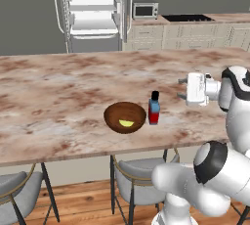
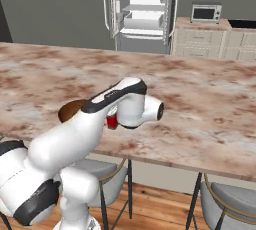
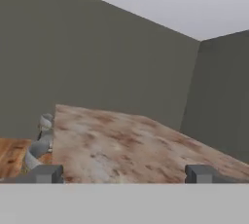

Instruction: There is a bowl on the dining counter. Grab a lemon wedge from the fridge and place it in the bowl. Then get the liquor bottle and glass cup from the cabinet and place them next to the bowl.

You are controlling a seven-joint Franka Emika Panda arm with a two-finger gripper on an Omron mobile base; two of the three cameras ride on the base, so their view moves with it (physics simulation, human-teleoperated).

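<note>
In front of you the worktop [image 1: 58,87] runs wide across the left base view, beige stone with reddish veining, and the brown wooden bowl [image 1: 125,117] sits near its front edge. A pale yellow lemon wedge [image 1: 127,123] lies inside the bowl, toward its near side. Just beside the bowl on its right stands the bottle [image 1: 154,107], upright, red below, blue above, with a black cap; from these pictures you cannot tell whether it touches the bowl's rim. The fingers [image 1: 182,88] are off to the right of the bottle, above the worktop and pointing left toward it, spread wide apart and holding nothing; in the hand view the two dark tips [image 3: 47,173] stand far apart at the bottom, with the long stone top stretching away between them. In the right base view your arm covers most of the bowl and bottle, leaving a bit of brown and red showing. Behind the worktop the fridge [image 1: 93,11] stands with its doors open, white shelves showing, and a microwave [image 1: 145,10] sits on the wall counter [image 1: 190,22] to its right. Grey-seated stools [image 1: 139,180] stand below the worktop's front edge.
</note>
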